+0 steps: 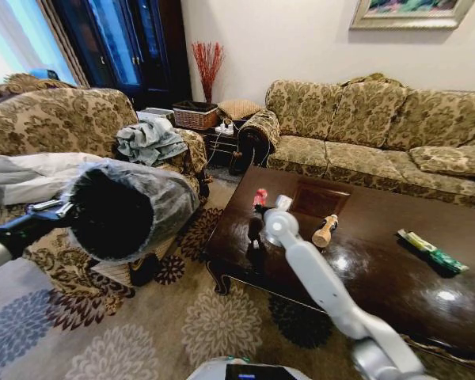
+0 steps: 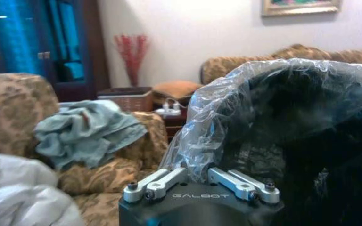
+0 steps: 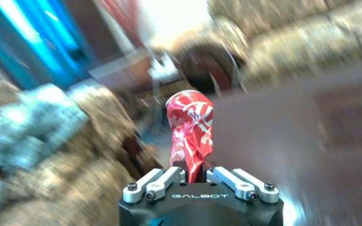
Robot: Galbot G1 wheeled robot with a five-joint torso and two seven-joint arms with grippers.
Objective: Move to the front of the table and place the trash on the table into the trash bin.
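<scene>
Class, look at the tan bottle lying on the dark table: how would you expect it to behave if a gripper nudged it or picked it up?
The bottle lies on its side on the glossy table, so a nudge would probably roll or slide it. It looks small and rigid, so it likely holds its shape in a grip. Its rounded body may slip between flat fingers unless gripped across the middle.

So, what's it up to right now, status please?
Right gripper shut on crushed red can, over the table edge. Left gripper shut on the bin liner, bin held up, tilted. Bottle and packet on table.
</scene>
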